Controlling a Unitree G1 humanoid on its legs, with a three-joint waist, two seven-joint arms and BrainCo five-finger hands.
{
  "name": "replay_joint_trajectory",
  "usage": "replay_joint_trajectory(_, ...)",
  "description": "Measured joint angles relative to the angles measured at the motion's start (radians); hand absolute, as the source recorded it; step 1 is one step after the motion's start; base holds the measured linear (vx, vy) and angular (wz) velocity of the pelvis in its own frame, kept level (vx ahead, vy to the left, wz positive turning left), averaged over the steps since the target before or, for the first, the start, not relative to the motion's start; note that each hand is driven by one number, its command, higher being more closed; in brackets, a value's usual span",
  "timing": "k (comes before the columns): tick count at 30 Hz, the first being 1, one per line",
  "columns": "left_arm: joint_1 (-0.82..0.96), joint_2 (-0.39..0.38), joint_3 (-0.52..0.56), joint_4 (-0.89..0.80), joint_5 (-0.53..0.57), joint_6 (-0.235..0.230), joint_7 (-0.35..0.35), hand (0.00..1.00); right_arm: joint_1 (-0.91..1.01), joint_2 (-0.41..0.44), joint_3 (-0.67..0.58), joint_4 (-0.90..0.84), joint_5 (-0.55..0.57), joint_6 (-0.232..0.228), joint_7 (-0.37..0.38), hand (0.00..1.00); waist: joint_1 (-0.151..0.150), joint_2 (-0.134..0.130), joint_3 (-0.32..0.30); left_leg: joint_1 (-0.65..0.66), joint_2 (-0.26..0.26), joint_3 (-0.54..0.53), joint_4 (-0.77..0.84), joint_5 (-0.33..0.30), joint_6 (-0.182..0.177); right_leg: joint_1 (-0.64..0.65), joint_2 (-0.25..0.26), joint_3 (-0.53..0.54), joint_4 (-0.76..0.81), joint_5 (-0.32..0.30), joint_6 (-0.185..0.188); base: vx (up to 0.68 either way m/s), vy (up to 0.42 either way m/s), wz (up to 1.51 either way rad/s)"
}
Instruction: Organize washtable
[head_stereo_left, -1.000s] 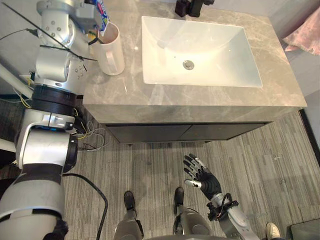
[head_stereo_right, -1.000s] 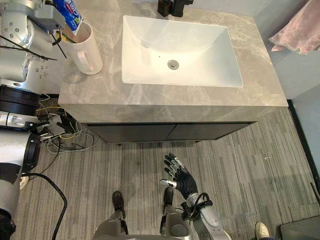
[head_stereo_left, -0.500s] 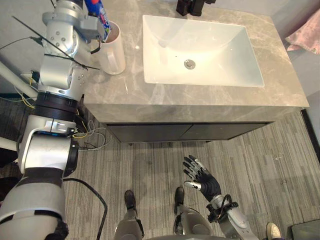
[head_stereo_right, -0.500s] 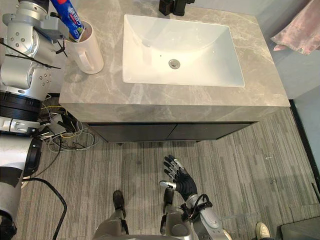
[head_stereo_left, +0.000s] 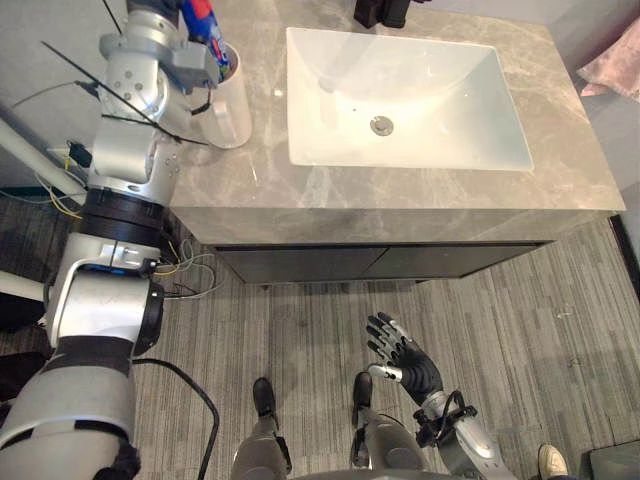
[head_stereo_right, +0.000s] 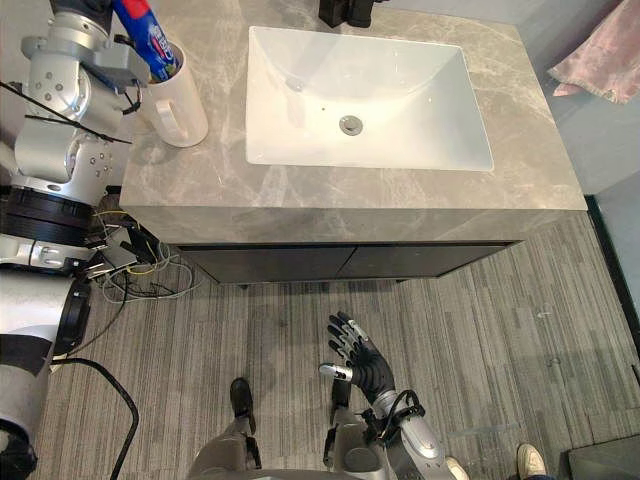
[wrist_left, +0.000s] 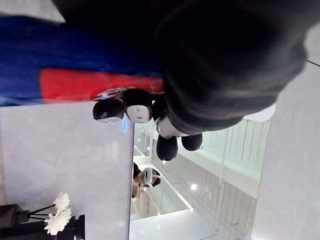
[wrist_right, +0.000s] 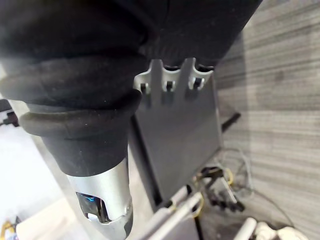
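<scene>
At the white cup, the left hand grips the toothpaste tube.

A blue tube is seen tilted into the white cup on the countertop, beside the sink.

loc: bathroom | vanity: grey marble-look countertop, white rectangular basin with drain, black faucet at back | dark cabinet under | white cup holding toothpaste tube | pink towel hanging right
</scene>
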Motion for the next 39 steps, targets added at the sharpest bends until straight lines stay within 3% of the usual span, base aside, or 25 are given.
replay_joint_trajectory(11,0.016,-0.017,0.000,0.000,0.001,0.007,-0.001,1.00,0.001,0.000,0.000,0.019,0.000,0.000,0.000,0.00,0.001,0.000,0.007,0.000,0.000,0.002,0.000,0.000,0.000,-0.001,0.000,0.001,0.000,0.000,0.000,0.00,0.000,0.00)
replay_joint_trajectory(12,0.016,-0.017,0.000,0.000,0.001,0.007,-0.001,0.00,0.001,0.000,0.000,0.019,0.000,-0.001,-0.001,0.00,0.001,0.000,0.012,0.000,0.000,0.003,0.000,0.000,0.000,-0.001,0.000,0.002,0.000,0.000,0.000,0.00,0.000,0.00)
replay_joint_trajectory(32,0.016,-0.024,0.000,0.006,0.002,0.019,-0.001,0.00,0.003,0.002,-0.001,0.019,0.000,-0.003,-0.002,0.00,0.005,0.001,0.022,0.005,0.001,0.002,0.000,0.000,0.000,0.005,-0.001,-0.002,0.000,0.001,0.001,0.00,0.000,0.00)
replay_joint_trajectory(39,0.010,-0.011,-0.002,0.006,0.000,0.019,-0.015,0.00,0.003,0.002,0.000,0.019,0.000,-0.003,-0.002,0.00,0.020,0.006,0.020,0.009,-0.001,0.001,0.000,0.001,0.001,0.009,-0.001,-0.002,0.000,0.001,0.001,0.00,0.000,0.00)
